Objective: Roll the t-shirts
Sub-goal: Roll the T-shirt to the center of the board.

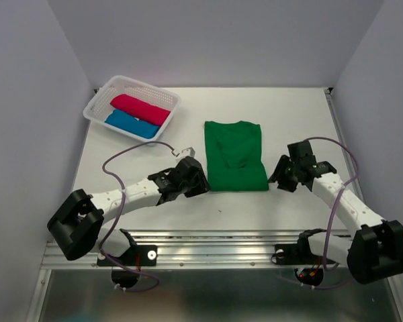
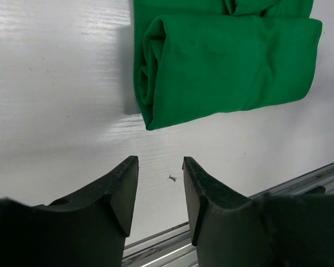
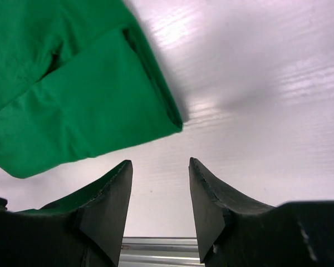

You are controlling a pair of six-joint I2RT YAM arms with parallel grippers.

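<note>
A bright green t-shirt (image 1: 234, 154) lies folded lengthwise in the middle of the table, its near hem turned over into a short roll (image 2: 222, 67). It also shows in the right wrist view (image 3: 72, 94). My left gripper (image 1: 200, 180) is open and empty, just left of the near left corner of the shirt (image 2: 160, 167). My right gripper (image 1: 279, 176) is open and empty, just right of the near right corner (image 3: 159, 167). A crimson-pink rolled shirt (image 1: 140, 109) and a blue rolled shirt (image 1: 131, 123) lie in the white basket (image 1: 164, 97).
The white perforated basket stands at the far left corner of the table. A metal rail (image 1: 215, 245) runs along the near edge. Grey walls enclose the table on three sides.
</note>
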